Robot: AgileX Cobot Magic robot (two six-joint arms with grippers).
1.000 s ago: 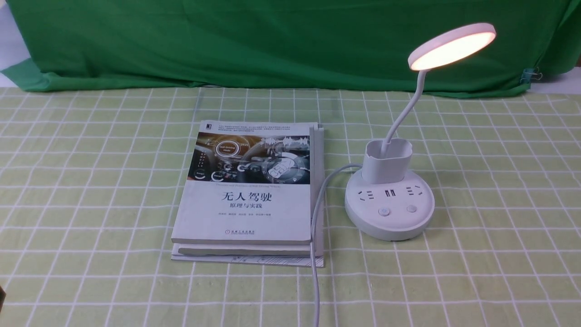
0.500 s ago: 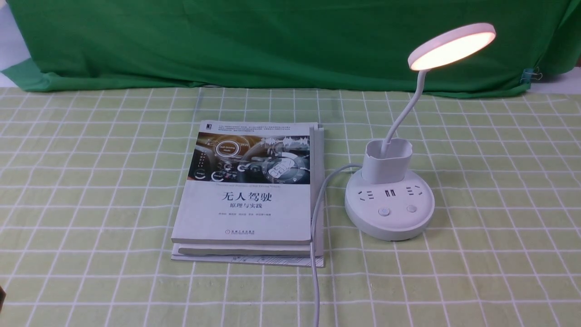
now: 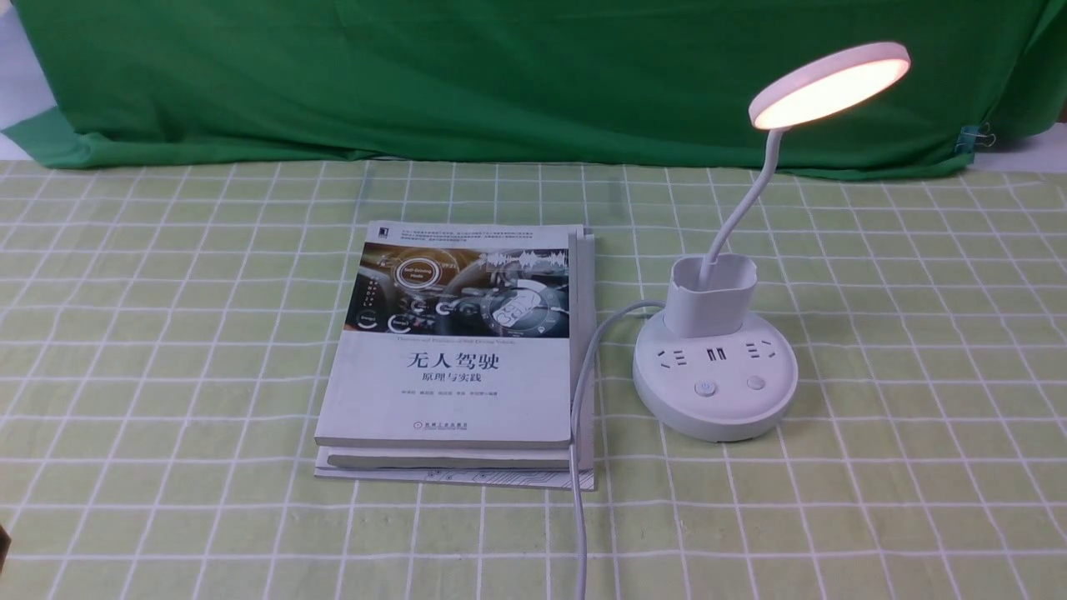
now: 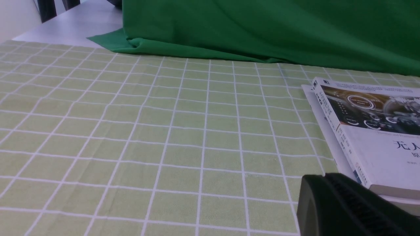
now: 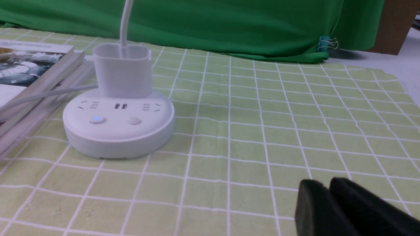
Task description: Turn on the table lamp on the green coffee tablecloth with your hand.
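The white table lamp [image 3: 715, 379] stands right of centre on the green coffee tablecloth [image 3: 167, 333]. Its disc head [image 3: 829, 83] glows warm and the left button [image 3: 706, 387] shows a small blue light in the right wrist view [image 5: 96, 119]. The lamp base shows in the right wrist view [image 5: 118, 127]. My right gripper [image 5: 328, 186] is slightly open and empty, low over the cloth, apart from the base. My left gripper [image 4: 325, 178] is shut and empty, beside the book's near corner. Neither arm shows in the front view.
A stack of books [image 3: 458, 358] lies left of the lamp, also in the left wrist view [image 4: 370, 131]. The lamp's white cord [image 3: 579, 433] runs along the books' right edge to the front. A dark green backdrop cloth [image 3: 500, 75] hangs behind, held by a clip [image 3: 975, 137].
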